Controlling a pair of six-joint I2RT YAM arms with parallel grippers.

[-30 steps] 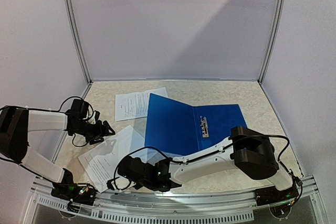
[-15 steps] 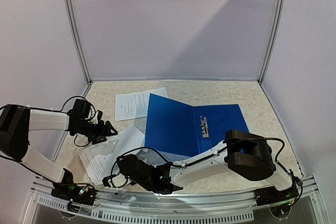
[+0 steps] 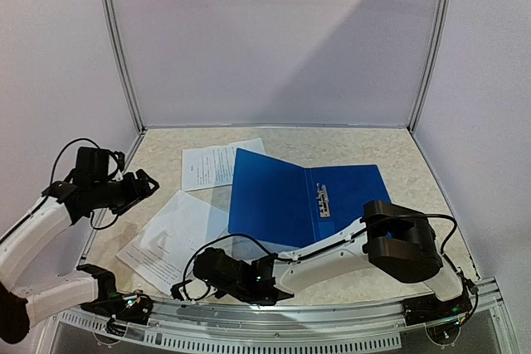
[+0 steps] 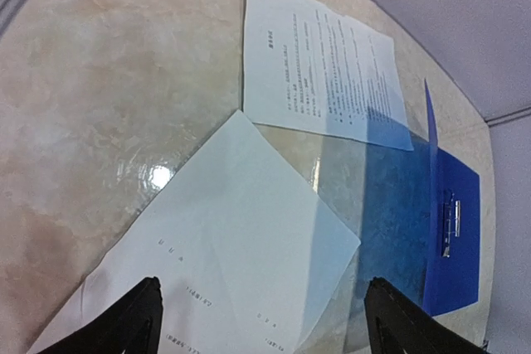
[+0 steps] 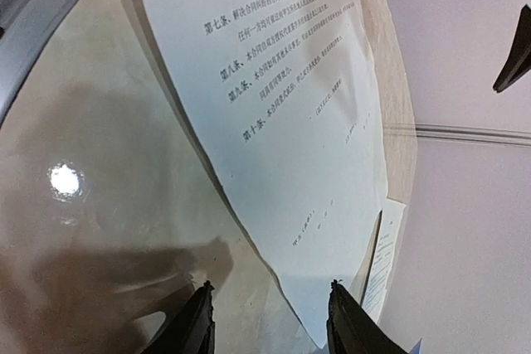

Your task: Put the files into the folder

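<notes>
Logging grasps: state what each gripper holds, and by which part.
Nothing. The left gripper and right gripper are open; the white printed paper sheet lies unheld.

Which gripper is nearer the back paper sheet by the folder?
Left. The left gripper hovers left of the back sheet; the right gripper is at the front sheet, farther off.

Left gripper (image 4: pixel 262 286) spread; right gripper (image 5: pixel 269 288) apparently likewise.

"第七条" to "第十条" on file sheet (image 5: pixel 282 147)
</notes>
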